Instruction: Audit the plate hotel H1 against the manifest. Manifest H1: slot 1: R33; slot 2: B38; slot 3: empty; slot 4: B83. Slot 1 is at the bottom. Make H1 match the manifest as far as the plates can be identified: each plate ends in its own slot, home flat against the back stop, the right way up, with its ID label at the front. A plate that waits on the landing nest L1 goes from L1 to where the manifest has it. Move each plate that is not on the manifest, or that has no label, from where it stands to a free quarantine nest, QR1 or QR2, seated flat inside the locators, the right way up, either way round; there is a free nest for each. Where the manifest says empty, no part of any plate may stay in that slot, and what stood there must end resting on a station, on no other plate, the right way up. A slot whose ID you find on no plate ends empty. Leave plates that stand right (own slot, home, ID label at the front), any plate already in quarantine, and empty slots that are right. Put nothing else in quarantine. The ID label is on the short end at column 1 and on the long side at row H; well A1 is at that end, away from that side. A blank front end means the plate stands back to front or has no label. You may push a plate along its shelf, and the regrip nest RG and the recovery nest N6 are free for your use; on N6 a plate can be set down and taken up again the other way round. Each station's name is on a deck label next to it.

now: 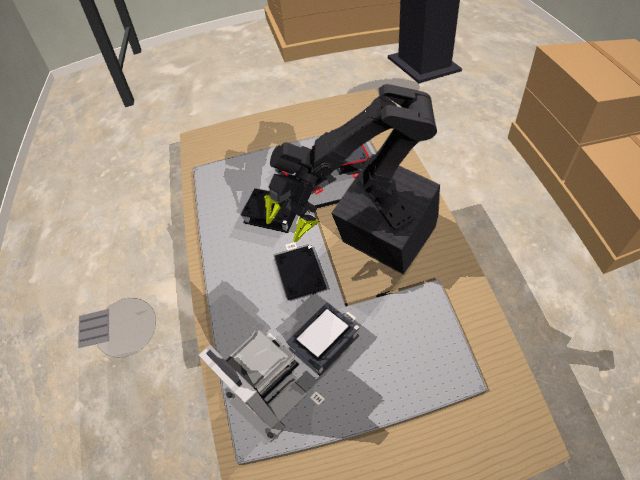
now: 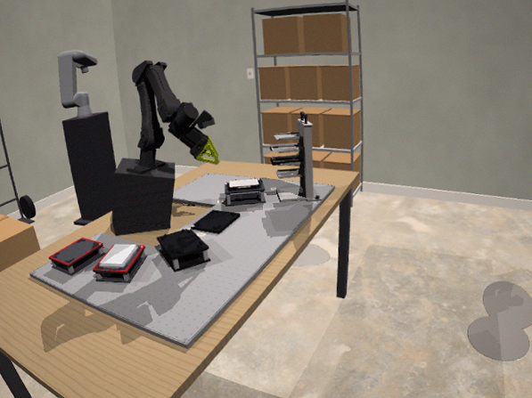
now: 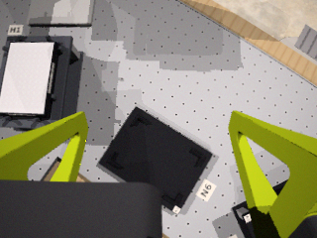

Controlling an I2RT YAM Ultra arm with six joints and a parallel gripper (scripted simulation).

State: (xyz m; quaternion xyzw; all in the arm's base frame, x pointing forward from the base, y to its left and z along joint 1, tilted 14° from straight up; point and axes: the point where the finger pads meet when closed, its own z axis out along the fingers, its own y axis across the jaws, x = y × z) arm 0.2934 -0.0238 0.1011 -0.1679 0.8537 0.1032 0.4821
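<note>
My gripper is open and empty. It hangs high above the deck, between the raised black regrip nest and the flat black nest N6. In the wrist view the yellow fingers of the gripper frame the empty N6 nest. A white plate lies on the dark landing nest next to the hotel H1. It also shows in the wrist view. The hotel is an upright post with several shelves; its plate labels are too small to read.
Two red-rimmed quarantine nests stand at the far end of the deck. One holds a white plate; the other shows a dark top. The arm's black base block stands beside N6.
</note>
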